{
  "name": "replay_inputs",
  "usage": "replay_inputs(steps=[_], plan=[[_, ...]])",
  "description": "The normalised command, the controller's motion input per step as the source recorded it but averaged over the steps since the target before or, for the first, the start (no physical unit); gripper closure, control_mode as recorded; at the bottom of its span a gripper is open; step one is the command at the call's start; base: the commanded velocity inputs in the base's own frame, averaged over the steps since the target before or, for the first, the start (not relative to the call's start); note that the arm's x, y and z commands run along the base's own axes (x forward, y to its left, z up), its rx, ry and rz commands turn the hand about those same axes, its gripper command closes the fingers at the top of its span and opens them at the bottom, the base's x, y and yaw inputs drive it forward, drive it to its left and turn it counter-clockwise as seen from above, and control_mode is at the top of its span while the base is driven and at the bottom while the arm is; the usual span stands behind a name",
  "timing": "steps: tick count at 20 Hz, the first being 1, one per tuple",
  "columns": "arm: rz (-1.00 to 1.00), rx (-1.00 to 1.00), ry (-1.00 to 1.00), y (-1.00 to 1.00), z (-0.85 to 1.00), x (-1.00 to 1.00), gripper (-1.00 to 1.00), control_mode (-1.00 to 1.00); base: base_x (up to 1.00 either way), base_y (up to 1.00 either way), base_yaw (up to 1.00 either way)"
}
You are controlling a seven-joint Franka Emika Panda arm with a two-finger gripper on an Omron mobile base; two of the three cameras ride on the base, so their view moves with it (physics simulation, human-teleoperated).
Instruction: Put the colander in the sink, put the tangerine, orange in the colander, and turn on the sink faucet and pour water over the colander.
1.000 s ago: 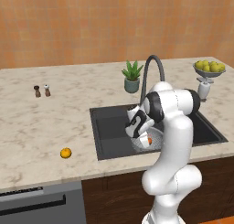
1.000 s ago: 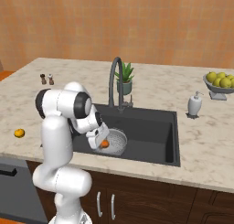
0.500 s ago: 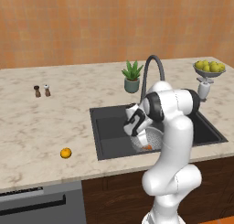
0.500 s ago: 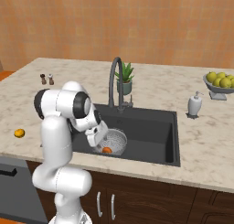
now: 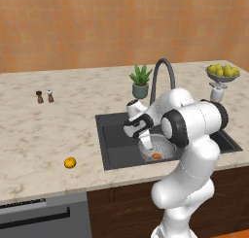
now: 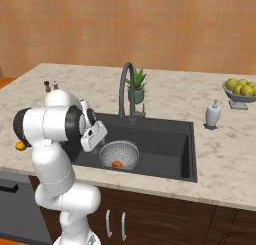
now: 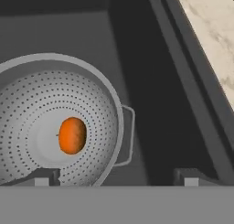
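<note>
Between fingertips point(image 7: 45, 176): nothing held, jaws spread wide. Just past them, colander point(image 7: 64, 127) in sink point(image 7: 151, 72), one fruit point(image 7: 72, 135) at its bottom. 2nd fruit point(image 5: 70, 162) far off on counter point(image 5: 58, 130). Risk: arm clips faucet point(image 6: 125, 89) swinging out. Can't tell tangerine vs orange; lever too small.

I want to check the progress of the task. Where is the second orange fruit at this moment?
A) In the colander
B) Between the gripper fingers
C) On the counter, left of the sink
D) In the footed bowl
C: one orange fruit lies in the colander, while the other fruit sits on the marble counter left of the sink; the gripper is open, holding nothing.
</note>
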Motion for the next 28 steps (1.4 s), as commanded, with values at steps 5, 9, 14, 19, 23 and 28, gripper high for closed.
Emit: replay_inputs(steps=[5,9,14,19,23,28], plan=[[0.1,0.0,-0.14,0.52,0.58,-0.67,-1.0,-1.0,0.0,0.0,0.0],[0.24,0.0,-0.09,0.48,0.51,-0.49,-1.0,-1.0,0.0,0.0,0.0],[0.25,0.07,0.0,0.58,0.41,-0.44,-1.0,-1.0,0.0,0.0,0.0],[0.4,0.07,0.05,0.6,0.47,-0.29,-1.0,-1.0,0.0,0.0,0.0],[0.64,0.0,0.12,0.56,0.37,-0.33,-1.0,-1.0,0.0,0.0,0.0],[0.86,0.02,0.04,0.55,0.2,-0.13,-1.0,-1.0,0.0,0.0,0.0]])
